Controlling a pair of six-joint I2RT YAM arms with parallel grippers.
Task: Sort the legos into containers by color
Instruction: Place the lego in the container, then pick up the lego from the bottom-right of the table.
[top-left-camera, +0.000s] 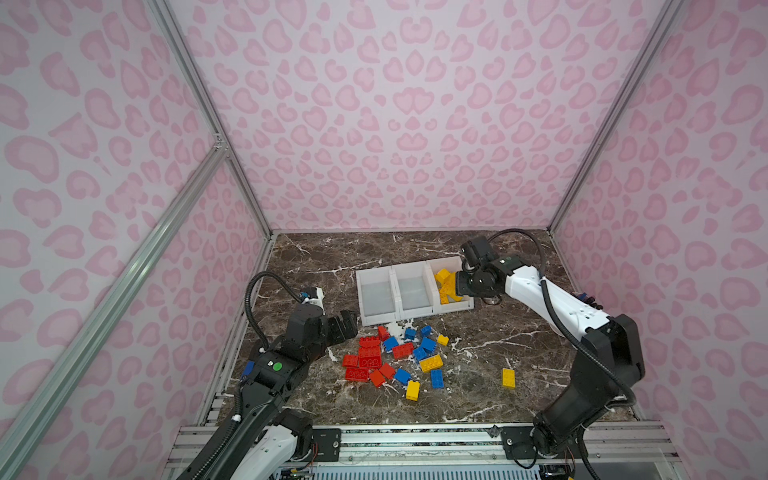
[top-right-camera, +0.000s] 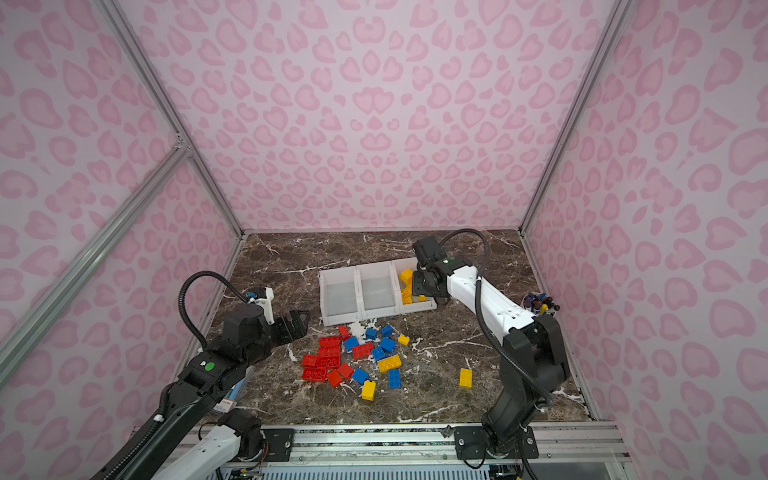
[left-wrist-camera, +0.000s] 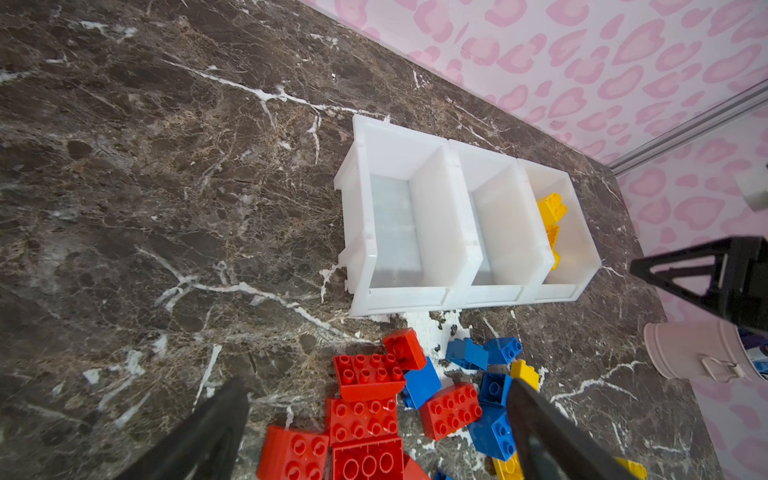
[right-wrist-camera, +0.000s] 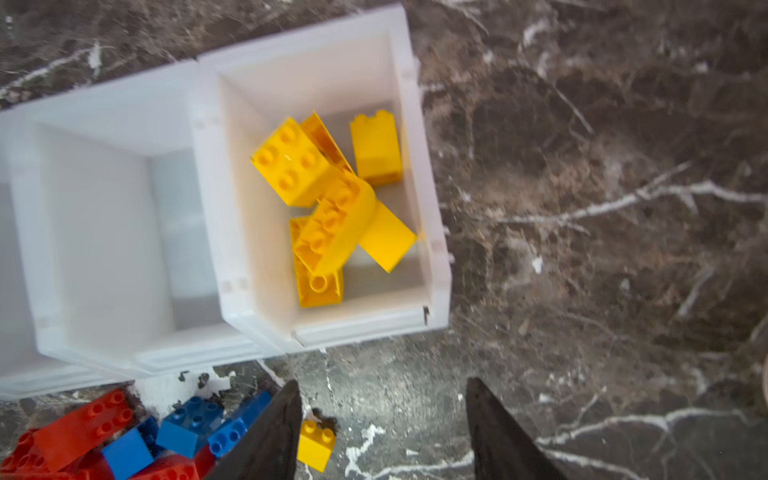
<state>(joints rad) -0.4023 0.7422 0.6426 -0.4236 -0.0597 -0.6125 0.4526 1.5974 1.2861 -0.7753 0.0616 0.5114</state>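
I hold the left pincer (top-left-camera: 347, 322) wide apart and empty beside the loose legos (top-left-camera: 370, 361) on the surface (top-left-camera: 478, 399), in my judgement staged for the reds. Just behind stand the containers (top-left-camera: 380, 318). Only the rightmost holds yellow bricks (right-wrist-camera: 291, 162), and in front of it the right pincer (top-left-camera: 456, 286) moves, apart and empty, on its way to the next yellow.

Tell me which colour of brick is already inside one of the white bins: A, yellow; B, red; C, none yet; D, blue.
A: only yellow bricks lie in the end bin; the other two bins hold nothing, and the red bricks and blue bricks sit on the table.
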